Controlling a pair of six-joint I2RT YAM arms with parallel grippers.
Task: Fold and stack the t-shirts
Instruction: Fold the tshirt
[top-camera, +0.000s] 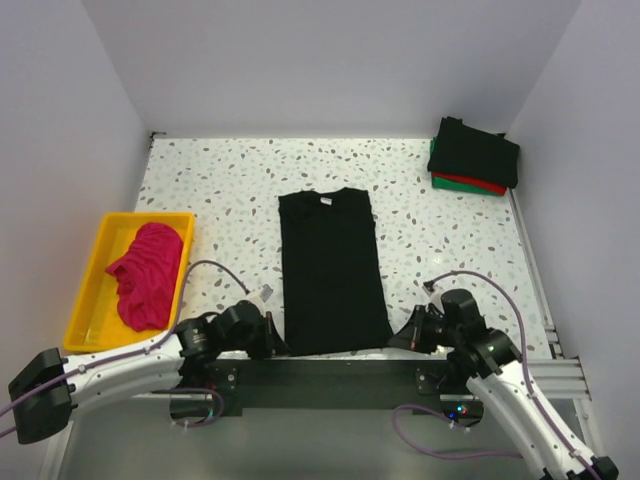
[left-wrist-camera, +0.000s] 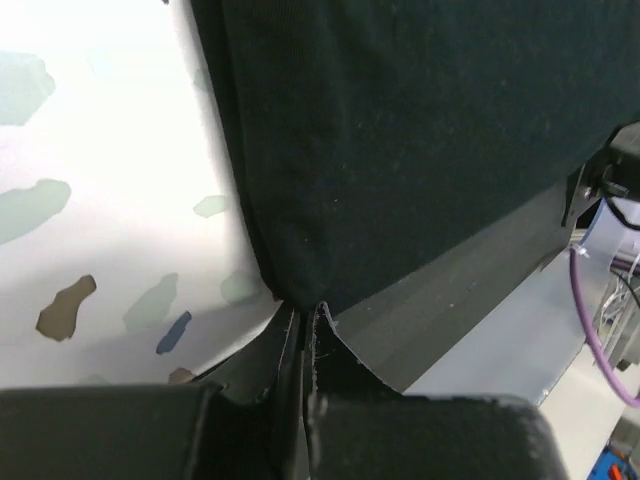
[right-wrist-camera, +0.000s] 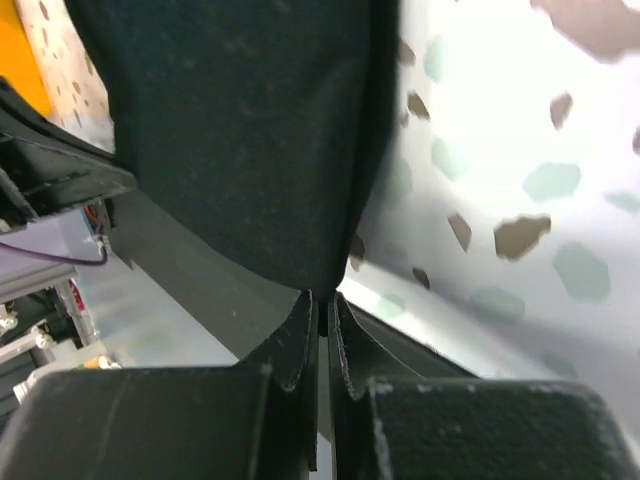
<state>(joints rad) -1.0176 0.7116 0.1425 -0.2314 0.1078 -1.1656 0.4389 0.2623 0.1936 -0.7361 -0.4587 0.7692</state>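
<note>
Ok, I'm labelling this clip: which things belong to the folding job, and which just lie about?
Job: black t-shirt, spread flat; pink t-shirt, crumpled at left; folded stack, far right corner.
Lying about: yellow tray under the pink one; purple cable.

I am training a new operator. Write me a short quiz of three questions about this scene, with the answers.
1. True or false: the jaws of both arms are shut on the near corners of the black t-shirt.
2. Fill in: the folded stack sits at the far ____ corner of the table.
3. Where does the magenta shirt lie?
A) on the folded stack
B) in the yellow tray
C) under the black t-shirt

Key: 1 true; 2 right; 3 B.
</note>
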